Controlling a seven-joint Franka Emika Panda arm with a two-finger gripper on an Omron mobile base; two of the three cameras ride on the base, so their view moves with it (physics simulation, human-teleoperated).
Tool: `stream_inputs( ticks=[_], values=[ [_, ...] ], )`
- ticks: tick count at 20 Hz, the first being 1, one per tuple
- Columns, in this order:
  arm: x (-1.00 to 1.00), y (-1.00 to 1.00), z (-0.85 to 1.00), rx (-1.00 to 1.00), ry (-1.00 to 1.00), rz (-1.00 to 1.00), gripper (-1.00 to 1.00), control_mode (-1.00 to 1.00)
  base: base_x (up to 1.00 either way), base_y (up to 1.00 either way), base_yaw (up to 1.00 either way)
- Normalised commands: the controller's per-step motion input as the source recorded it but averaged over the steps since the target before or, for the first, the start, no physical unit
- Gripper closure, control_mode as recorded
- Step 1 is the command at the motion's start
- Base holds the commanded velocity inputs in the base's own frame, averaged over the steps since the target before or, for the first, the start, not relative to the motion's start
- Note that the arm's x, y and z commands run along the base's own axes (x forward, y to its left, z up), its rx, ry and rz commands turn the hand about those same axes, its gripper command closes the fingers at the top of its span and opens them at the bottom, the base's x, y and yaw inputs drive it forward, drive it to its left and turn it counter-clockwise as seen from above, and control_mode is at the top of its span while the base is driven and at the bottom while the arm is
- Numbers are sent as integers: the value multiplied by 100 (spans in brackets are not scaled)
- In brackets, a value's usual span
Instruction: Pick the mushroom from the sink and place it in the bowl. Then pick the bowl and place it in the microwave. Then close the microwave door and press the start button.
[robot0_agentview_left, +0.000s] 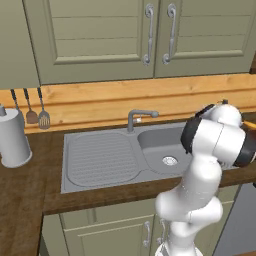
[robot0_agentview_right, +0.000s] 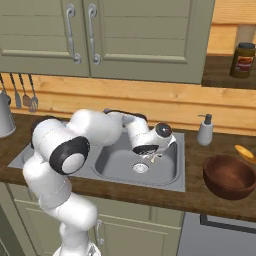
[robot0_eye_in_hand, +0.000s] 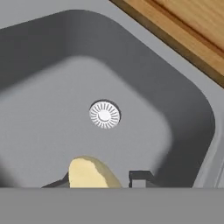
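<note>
A tan-beige mushroom (robot0_eye_in_hand: 89, 173) sits between my two dark fingertips, with my gripper (robot0_eye_in_hand: 97, 181) shut on it above the floor of the grey sink (robot0_eye_in_hand: 183, 109). From the right base view, the gripper (robot0_agentview_right: 152, 157) hangs inside the basin just over the round metal drain (robot0_agentview_right: 140, 168), with a speck of the mushroom (robot0_agentview_right: 155, 158) at its tips. The dark reddish-brown bowl (robot0_agentview_right: 230, 176) stands upright on the wooden counter right of the sink (robot0_agentview_right: 170, 182). The arm hides the right part of the basin (robot0_agentview_left: 160, 142) in the left base view. The microwave and its door are out of view.
A curved grey tap (robot0_agentview_left: 137, 117) rises behind the sink, with the ribbed drainboard (robot0_agentview_left: 102, 157) to its left. A soap dispenser (robot0_agentview_right: 205, 130) stands near the bowl and a jar (robot0_agentview_right: 242, 60) on a shelf above. A paper towel roll (robot0_agentview_left: 12, 137) and hanging utensils (robot0_agentview_left: 32, 107) are far left.
</note>
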Motion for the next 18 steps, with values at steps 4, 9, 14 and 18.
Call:
stream_inputs(
  ticks=[4,9,14,18],
  values=[
    [-35,-1,100,-8,6,-20,100,-100,0,0,0],
    [-32,-18,100,-3,8,-23,100,-100,0,0,0],
    [-53,-28,66,0,1,-31,100,-100,0,0,0],
    [-21,-56,37,2,5,-36,100,-100,0,0,0]
  ],
)
